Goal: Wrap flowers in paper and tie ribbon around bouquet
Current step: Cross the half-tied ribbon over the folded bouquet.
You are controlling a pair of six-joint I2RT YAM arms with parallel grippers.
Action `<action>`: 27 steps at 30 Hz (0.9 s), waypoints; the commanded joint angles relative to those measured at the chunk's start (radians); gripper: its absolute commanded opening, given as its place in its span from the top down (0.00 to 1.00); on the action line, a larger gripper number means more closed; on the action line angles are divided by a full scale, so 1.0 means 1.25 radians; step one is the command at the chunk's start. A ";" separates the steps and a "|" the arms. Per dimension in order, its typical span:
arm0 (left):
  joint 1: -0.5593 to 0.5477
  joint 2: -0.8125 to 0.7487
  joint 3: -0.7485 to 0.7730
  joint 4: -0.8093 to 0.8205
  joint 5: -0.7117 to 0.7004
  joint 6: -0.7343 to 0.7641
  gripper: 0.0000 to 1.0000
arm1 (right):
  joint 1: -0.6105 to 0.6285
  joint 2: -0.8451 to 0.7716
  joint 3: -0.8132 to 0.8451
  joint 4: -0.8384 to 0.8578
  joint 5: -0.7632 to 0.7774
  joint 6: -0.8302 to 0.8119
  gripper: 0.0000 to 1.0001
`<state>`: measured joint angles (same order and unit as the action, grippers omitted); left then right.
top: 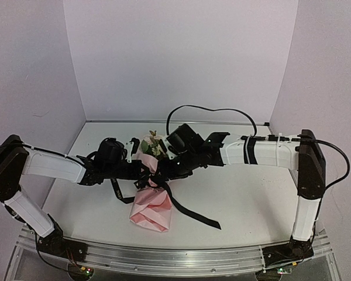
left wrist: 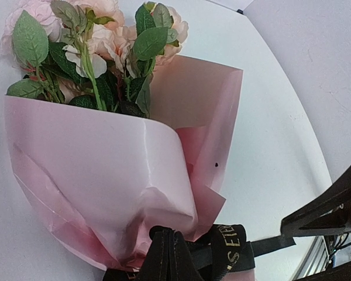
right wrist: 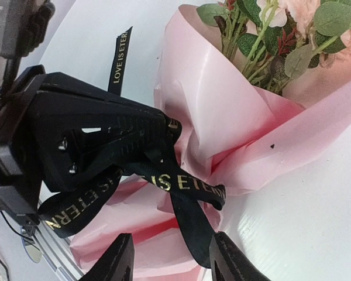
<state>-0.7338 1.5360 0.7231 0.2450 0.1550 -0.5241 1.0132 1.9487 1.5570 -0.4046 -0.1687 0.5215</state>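
walls: you've got plain pale-lilac walls (top: 181, 52) on three sides
tabletop: white tabletop (top: 245, 199), evenly lit
near edge: metal rail (top: 175, 259) along it

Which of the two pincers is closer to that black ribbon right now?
Left. The left pincer is shut on the ribbon at the bouquet's waist, touching it. The right pincer is open, with a ribbon tail passing between its jaws, not gripped.

Gold letters on the black ribbon (right wrist: 190, 186) read "LOVE IS ETERN", the rest hidden by folds.
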 commanded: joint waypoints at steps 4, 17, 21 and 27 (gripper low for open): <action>0.003 0.023 -0.006 0.069 0.077 -0.035 1.00 | 0.052 -0.065 -0.038 0.009 0.046 -0.077 0.53; 0.004 0.079 0.017 0.058 0.207 -0.043 1.00 | 0.076 -0.060 -0.061 0.046 0.039 -0.134 0.43; 0.004 0.083 0.017 0.058 0.217 -0.043 1.00 | 0.078 -0.057 -0.059 0.045 0.029 -0.143 0.40; 0.004 0.073 -0.002 0.063 0.249 -0.033 1.00 | 0.077 -0.034 -0.033 0.034 -0.040 -0.168 0.38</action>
<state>-0.7338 1.6325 0.7133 0.3038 0.4175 -0.5770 1.1033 1.8988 1.4826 -0.3739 -0.1591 0.3477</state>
